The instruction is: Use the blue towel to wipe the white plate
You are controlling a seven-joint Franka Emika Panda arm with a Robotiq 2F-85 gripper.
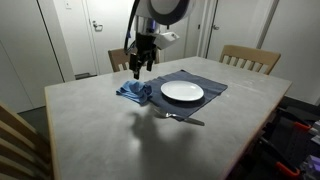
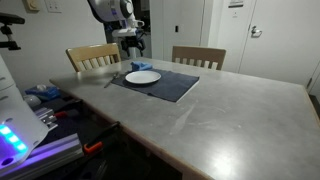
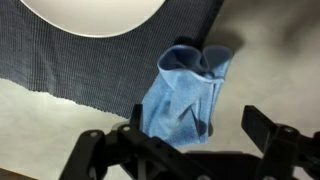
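**A:** Why's the tool [image 1: 140,64] hanging over the blue towel [image 1: 133,92] like that? It isn't grabbing anything.

**B:** Looks like a line-up for the pick to me. Its fingers [image 3: 95,150] are spread wide with nothing between them, and there's a gap down to the cloth. The towel's crumpled on the bench [image 1: 90,130] just beside the white plate [image 1: 182,92]. Its far end seems to touch the edge of the dark mat [image 1: 205,80] the plate sits on.

**A:** Which way does it run, though?

**B:** In the wrist view it's a longish heap. The long axis goes from under the tool toward the mat's edge and passes beside the plate rather than pointing at it. The rumpled folds bunch up at the mat end. The fingers sit across that axis, so I'd guess closing pinches the narrow width.

**A:** And the fork [image 1: 185,118]?

**B:** Near the plate on a different side, apart from the towel.
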